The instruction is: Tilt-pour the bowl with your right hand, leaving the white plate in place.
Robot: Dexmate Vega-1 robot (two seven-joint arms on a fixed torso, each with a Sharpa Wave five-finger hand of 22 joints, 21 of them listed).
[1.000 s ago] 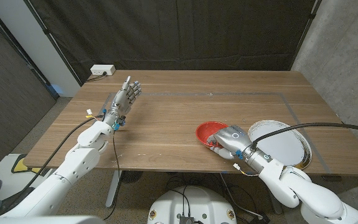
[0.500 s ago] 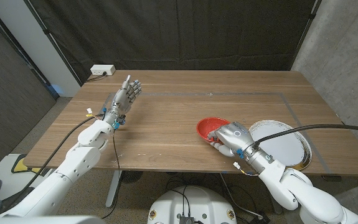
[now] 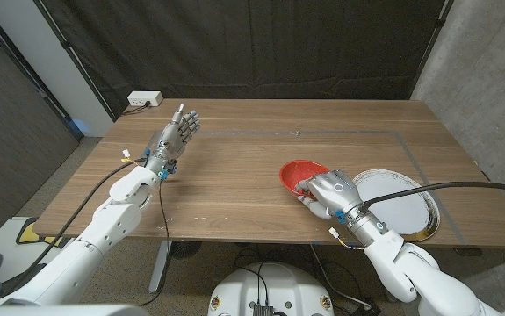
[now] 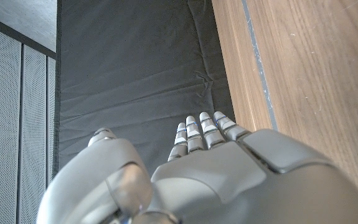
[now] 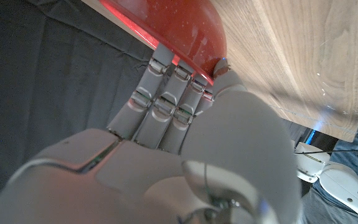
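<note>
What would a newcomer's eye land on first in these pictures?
Most likely the red bowl, the one bright thing on the wooden table, gripped at its rim by the right hand and seemingly tipped. Right beside it, at the table's near right corner, lies the white plate. Across the table the left hand is raised with fingers straight, holding nothing.

We are in a lab or test room, not a home: a black curtain [image 3: 252,44] hangs behind the wooden worktop [image 3: 234,175], a bare concrete wall [image 3: 489,70] stands to one side, and a white power strip [image 3: 144,99] sits on the worktop's far corner.
</note>
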